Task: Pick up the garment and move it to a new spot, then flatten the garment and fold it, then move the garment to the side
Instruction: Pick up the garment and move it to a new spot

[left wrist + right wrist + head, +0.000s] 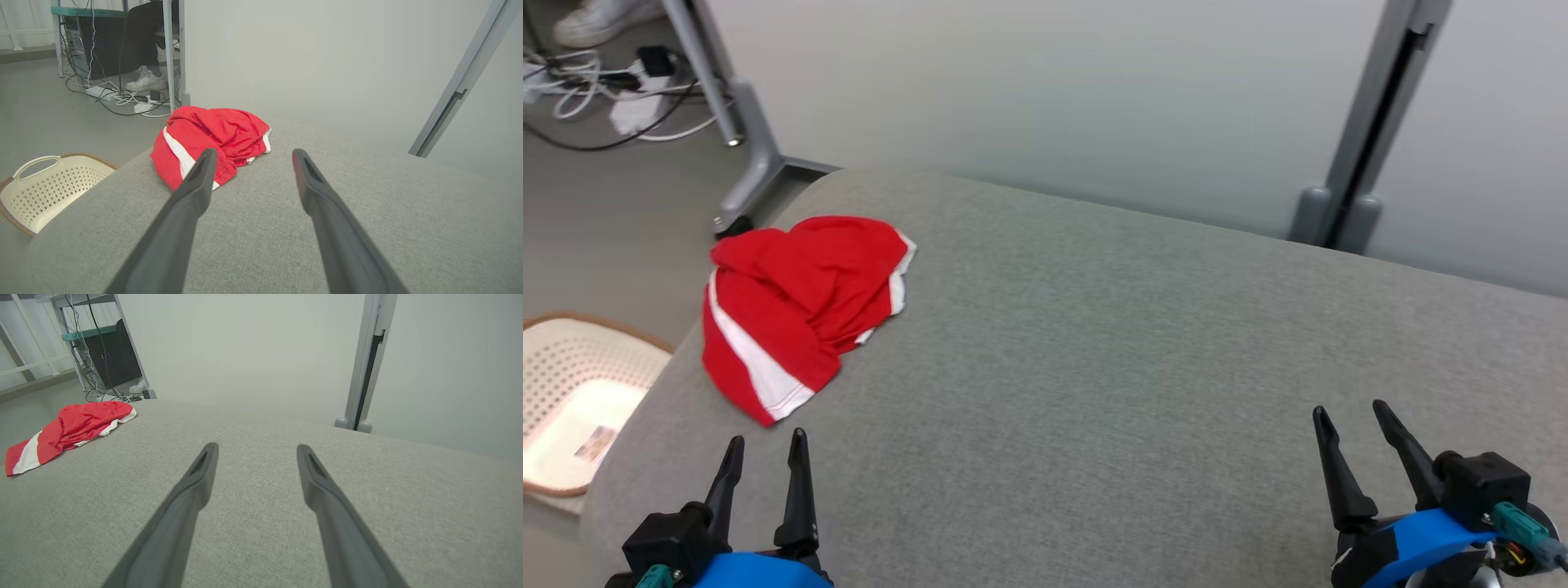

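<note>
A cream basket [564, 359] is sitting on the floor [605, 220] beside the grey tabletop [1135, 367]; cables [572, 90] are lying near a white shoe [605, 18].

- Garment [792, 302]: soft red cloth, white bands, matt, creased.
- Upholstered top [1135, 367]: grey woven fabric, matt, finely grained.
- Basket [564, 359]: cream plastic, perforated, faint sheen.
- Gripper fingers [192, 192]: dark, smooth, matt plastic.

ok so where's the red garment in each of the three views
head view: red garment left of middle, crumpled by the grey cushion's left edge, ahead of the left hand.
left wrist view: red garment just left of centre, beyond the fingers.
right wrist view: red garment at the far left edge.
shared landmark: grey upright post, at right in the head and left wrist views, right of centre in the right wrist view.
</note>
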Controlling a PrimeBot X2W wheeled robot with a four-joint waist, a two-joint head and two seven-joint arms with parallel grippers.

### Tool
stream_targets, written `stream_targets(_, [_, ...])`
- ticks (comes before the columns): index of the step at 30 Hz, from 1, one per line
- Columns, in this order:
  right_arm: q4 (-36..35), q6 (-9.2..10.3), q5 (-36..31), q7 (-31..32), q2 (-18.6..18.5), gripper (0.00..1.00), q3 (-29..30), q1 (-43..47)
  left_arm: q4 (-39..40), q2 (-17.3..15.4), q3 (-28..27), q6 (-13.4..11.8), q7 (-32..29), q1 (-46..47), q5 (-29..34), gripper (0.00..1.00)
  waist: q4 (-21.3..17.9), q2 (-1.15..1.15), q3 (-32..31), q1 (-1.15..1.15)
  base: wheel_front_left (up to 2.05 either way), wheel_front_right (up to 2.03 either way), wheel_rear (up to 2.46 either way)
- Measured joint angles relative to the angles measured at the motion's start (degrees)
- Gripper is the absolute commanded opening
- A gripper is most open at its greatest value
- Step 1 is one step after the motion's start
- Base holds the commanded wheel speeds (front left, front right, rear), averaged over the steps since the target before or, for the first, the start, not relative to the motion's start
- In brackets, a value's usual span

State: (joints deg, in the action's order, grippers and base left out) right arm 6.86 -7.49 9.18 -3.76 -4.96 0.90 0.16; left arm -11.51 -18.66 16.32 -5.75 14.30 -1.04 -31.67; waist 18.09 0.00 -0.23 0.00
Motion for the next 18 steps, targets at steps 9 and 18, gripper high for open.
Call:
stream_targets(9, [1.04, 0.00, 0.42, -0.44, -0.02, 1.00, -0.96, -0.95, 1.79, -0.58, -0.10, -0.86, -0.60, -1.07, -0.11, 1.00, 5.05, 0.00, 0.71, 0.00, 0.00, 0.00, 0.00])
stream_targets(18, [1.33, 0.00, 0.41, -0.52, 0.12, 1.00, -1.24, -0.94, 3.21, -0.70, -0.34, -2.00, -0.99, -1.47, -0.55, 1.00, 5.55, 0.00, 1.08, 0.00, 0.00, 0.00, 0.00])
